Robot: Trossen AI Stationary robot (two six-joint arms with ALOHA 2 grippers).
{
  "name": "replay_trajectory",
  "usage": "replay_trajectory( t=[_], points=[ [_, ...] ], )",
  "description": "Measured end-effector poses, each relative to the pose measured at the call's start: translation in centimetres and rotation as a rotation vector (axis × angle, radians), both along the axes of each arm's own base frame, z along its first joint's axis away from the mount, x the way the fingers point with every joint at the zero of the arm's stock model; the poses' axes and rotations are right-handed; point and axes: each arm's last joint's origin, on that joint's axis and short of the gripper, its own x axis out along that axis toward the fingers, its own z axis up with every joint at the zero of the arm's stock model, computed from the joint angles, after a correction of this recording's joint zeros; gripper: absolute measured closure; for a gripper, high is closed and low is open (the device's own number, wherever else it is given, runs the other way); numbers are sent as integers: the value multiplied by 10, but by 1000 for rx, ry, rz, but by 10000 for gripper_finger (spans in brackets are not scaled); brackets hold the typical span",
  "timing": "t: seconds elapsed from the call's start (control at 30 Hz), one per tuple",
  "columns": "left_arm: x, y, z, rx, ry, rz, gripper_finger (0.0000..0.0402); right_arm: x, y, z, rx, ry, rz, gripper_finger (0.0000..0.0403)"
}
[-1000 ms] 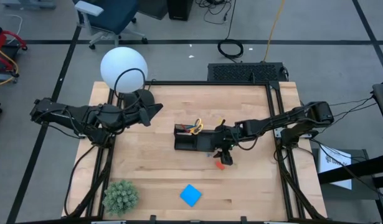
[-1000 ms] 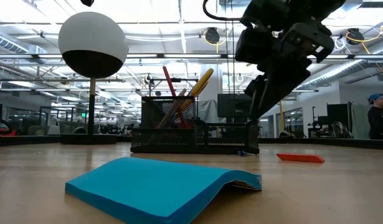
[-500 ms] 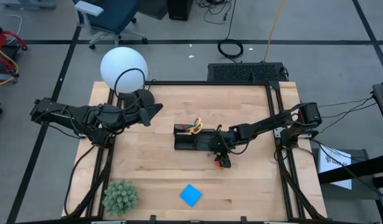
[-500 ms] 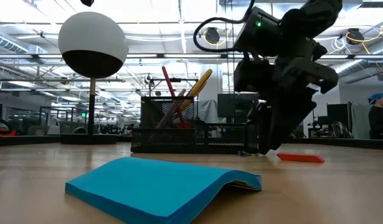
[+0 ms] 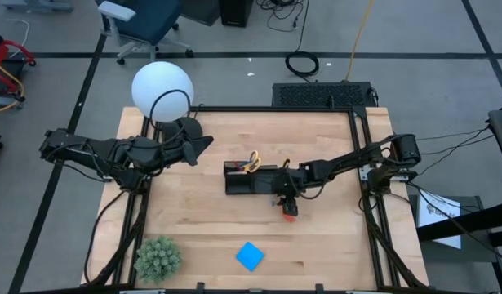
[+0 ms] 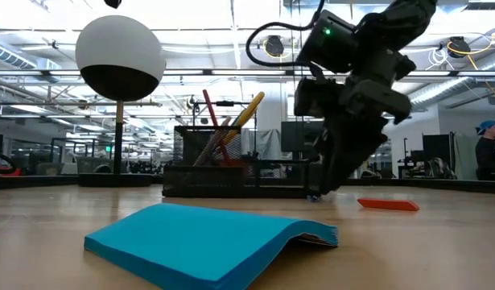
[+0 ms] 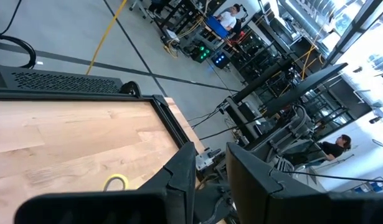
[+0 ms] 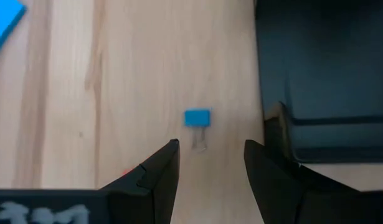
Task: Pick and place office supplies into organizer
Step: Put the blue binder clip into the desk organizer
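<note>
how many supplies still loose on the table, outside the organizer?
3: blue note pad near the front edge, orange-red eraser by the right gripper, small blue clip beside the organizer. Smaller ones may be hidden under the arm.

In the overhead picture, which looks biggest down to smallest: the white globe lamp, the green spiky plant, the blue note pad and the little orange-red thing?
1. White globe lamp
2. Green spiky plant
3. Blue note pad
4. Orange-red piece, partly hidden by the right gripper

The lamp stands taller, so nearer the camera, which may flatter it.
</note>
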Motion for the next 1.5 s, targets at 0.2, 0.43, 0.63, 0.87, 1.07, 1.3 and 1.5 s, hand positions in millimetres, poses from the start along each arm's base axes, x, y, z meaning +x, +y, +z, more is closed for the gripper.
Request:
replay_trajectory(
  t=[0.2, 0.43, 0.63, 0.87, 1.07, 1.3, 1.5],
  points=[
    [0, 0, 0, -1, 0, 0, 321, 12, -8, 13, -17, -53, -13, 234],
    [0, 0, 0, 0, 0, 0, 321, 18, -4, 29, -34, 2, 23, 234],
    [0, 0, 0, 0, 0, 0, 321, 18, 0, 35, -65, 46, 38, 234],
    [0, 0, 0, -1, 0, 0, 321, 29, 4, 21, -68, 184, 56, 234],
    [0, 0, 0, 0, -1, 0, 321, 41, 11, 20, -79, 200, 82, 234],
    [0, 0, 0, 0, 0, 0, 321, 43, 19, 23, -107, 188, 99, 234],
    [0, 0, 0, -1, -1, 0, 321, 43, 20, 23, -149, 186, 90, 234]
  ],
)
